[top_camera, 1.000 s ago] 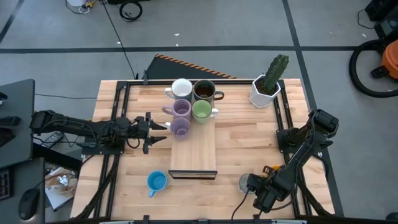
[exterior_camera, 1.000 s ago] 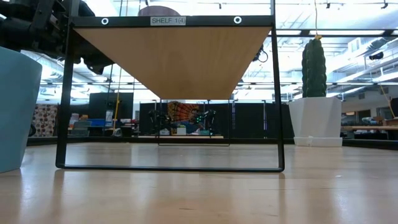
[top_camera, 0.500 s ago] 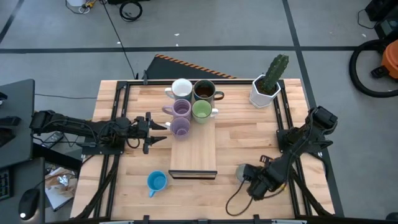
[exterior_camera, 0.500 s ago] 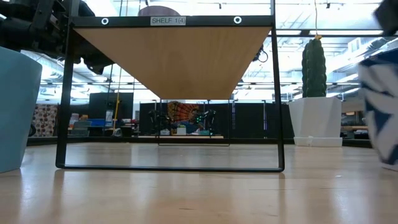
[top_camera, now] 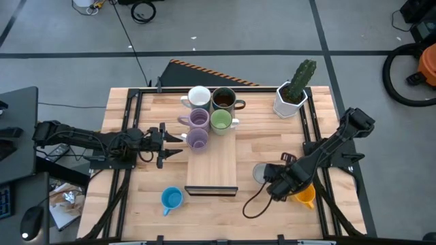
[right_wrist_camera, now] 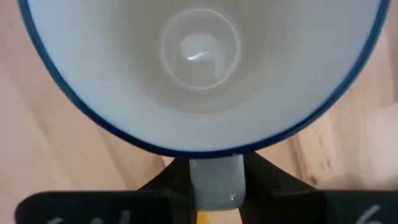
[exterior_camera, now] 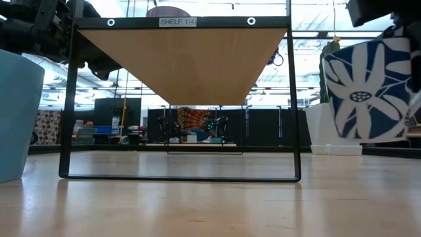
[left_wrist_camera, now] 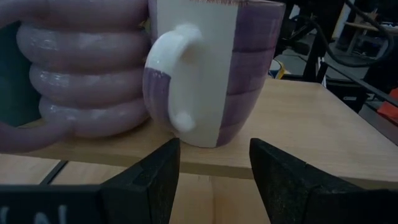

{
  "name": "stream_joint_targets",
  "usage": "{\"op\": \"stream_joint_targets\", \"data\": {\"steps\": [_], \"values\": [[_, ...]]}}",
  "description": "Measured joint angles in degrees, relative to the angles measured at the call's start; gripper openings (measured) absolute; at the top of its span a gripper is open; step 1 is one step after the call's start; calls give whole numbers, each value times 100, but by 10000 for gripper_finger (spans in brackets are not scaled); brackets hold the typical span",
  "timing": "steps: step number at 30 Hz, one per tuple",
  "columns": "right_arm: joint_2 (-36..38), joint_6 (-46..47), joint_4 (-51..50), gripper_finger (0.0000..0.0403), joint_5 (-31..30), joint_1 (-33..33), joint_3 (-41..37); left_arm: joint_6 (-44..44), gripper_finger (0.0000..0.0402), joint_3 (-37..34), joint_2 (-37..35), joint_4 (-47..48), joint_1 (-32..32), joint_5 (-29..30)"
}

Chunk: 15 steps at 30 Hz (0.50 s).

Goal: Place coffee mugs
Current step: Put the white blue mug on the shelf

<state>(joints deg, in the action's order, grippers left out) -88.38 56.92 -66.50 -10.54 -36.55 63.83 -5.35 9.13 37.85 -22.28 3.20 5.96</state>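
Observation:
A white mug with a blue flower pattern and blue rim (exterior_camera: 368, 89) hangs above the table's right part, with my right gripper (top_camera: 272, 180) shut on it. An orange mug (top_camera: 304, 197) stands near that arm. A blue mug (top_camera: 172, 198) stands on the table near the front left. Several mugs stand on the far end of the wooden shelf (top_camera: 212, 167): white (top_camera: 199, 96), dark brown (top_camera: 223, 99), green (top_camera: 220, 121) and two lilac (top_camera: 197, 119). My left gripper (left_wrist_camera: 214, 168) is open, level, just short of the nearer lilac-and-white mug (left_wrist_camera: 217, 68). My right gripper pinches the flowered mug's handle (right_wrist_camera: 216, 183) between its two fingers. The fingers come from above, pointing almost straight down beside the rim. The mug hangs upright, mouth up, lifted clear of the table.
A white faceted pot with a green cactus (top_camera: 293, 92) stands at the far right corner. Black metal rails run along the table's left and right sides. A black cable hangs in a loop from my right arm near the front (top_camera: 251, 207). The shelf's near half is bare wood.
My right gripper has carried the flowered mug from the near right corner toward the far edge and the shelf, rising as it went. The mug has come up off the table and into the low view. The orange mug behind it has come into sight.

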Motion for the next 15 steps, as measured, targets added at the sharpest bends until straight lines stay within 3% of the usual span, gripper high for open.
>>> {"op": "stream_joint_targets", "data": {"steps": [15], "values": [[589, -61, -133, 78, -634, 122, 0, -35, 201, 0, -1, 22, 0, 0]]}}
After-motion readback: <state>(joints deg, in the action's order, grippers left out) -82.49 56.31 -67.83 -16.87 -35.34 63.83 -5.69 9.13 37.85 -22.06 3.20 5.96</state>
